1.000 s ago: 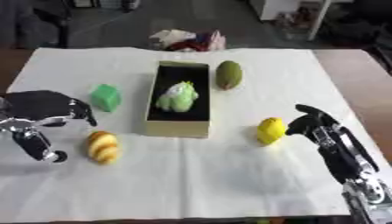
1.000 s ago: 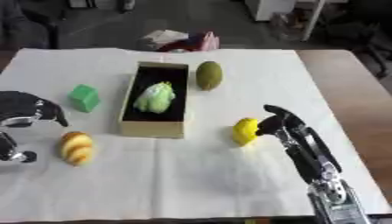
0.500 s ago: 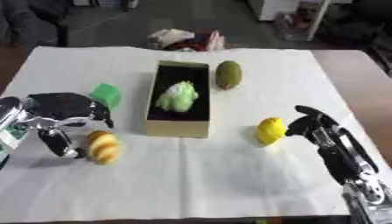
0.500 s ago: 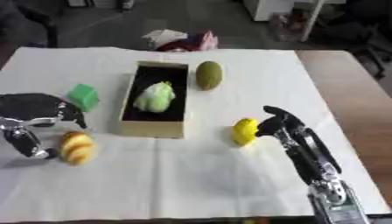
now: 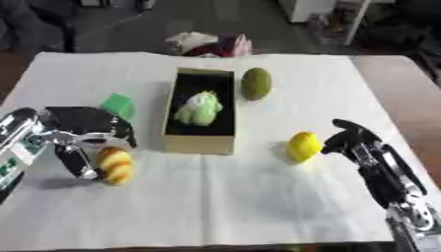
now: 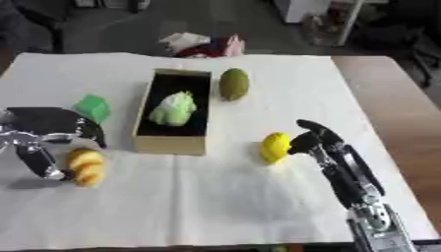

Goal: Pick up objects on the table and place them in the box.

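box [image 5: 200,143]: open, upright at the table's centre, a pale green leafy item [image 5: 199,107] already lying inside
yellow-orange bread-like piece [image 5: 115,165]: at about 8 o'clock from the box, well apart from it; likely light and a bit soft, with a rounded, ridged body, best taken across its narrow middle
left hand [image 5: 79,129]: over the piece's 9 o'clock side, fingers and thumb curved down around it, touching or very nearly; whether it truly holds it, I cannot tell
lemon [image 5: 303,146]: at 4 o'clock from the box, smooth and rounded, probably apt to roll; take it at its widest part
right hand [image 6: 315,141]: just beside the lemon at its 3 o'clock, fingers slack, holding nothing
green block [image 5: 118,105]: 9 o'clock of the box
dark green fruit [image 5: 256,83]: 2 o'clock of the box
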Robot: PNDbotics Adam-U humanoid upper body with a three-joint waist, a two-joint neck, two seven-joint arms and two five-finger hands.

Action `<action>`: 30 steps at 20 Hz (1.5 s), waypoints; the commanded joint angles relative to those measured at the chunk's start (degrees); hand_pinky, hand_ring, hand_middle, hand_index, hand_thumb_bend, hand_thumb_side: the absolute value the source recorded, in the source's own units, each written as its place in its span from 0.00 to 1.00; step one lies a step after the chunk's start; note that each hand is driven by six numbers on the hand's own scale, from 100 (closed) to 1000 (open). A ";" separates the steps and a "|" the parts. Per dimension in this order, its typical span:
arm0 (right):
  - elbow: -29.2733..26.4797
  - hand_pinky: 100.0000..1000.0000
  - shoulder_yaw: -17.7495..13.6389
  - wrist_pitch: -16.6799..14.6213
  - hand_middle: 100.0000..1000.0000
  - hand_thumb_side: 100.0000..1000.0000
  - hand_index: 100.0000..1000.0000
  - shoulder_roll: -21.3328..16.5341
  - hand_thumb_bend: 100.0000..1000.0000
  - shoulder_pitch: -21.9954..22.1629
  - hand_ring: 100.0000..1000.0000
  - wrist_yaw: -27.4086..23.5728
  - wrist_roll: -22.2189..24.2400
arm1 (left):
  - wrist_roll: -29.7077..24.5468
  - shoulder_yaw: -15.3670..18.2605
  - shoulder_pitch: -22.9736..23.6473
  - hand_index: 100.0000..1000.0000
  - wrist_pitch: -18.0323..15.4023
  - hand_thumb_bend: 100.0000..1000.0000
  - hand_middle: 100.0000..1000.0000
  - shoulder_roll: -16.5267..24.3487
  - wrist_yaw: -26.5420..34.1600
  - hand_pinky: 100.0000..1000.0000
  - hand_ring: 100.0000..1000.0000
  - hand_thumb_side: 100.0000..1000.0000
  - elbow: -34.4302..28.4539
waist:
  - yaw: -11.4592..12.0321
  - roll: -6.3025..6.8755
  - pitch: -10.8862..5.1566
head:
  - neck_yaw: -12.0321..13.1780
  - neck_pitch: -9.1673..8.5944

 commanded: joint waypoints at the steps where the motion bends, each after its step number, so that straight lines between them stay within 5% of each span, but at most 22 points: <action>1: -0.74 0.72 -0.02 -0.10 0.54 0.69 0.86 -0.33 0.00 -0.51 0.57 -0.31 0.22 | -6.12 -0.05 -1.02 0.79 -3.50 0.42 0.72 0.72 -0.21 0.79 0.71 0.00 0.16 | -0.08 0.28 -0.52 | -0.01 0.26; 7: -0.73 0.72 -0.07 -0.10 0.54 0.69 0.86 -0.34 0.00 -0.49 0.57 -0.21 0.22 | -8.70 0.92 -0.88 0.71 -2.23 0.31 0.61 1.10 -0.17 0.70 0.59 0.00 -0.59 | 0.04 0.38 -0.58 | -0.25 0.26; 18: -0.65 0.72 -0.23 -0.12 0.54 0.69 0.86 -0.44 0.00 -0.53 0.57 -0.04 0.06 | -2.96 4.50 -0.63 0.54 2.31 0.17 0.42 3.26 0.28 0.56 0.42 0.00 -4.79 | 0.10 0.43 -0.67 | -0.61 0.26; 24: -0.58 0.72 -0.04 -0.11 0.54 0.69 0.86 -0.52 0.00 -0.42 0.57 -0.13 0.16 | -1.17 7.04 -6.30 0.55 5.34 0.18 0.43 3.51 2.45 0.57 0.43 0.00 -6.84 | 0.08 0.40 -0.86 | -0.72 0.26; 30: -0.56 0.72 0.71 -0.13 0.54 0.69 0.85 -0.14 0.00 -0.79 0.57 -0.62 0.86 | 3.41 6.70 -14.90 0.56 5.72 0.20 0.44 -2.59 -0.26 0.58 0.44 0.00 -0.10 | -1.01 -0.46 -0.88 | 0.58 0.26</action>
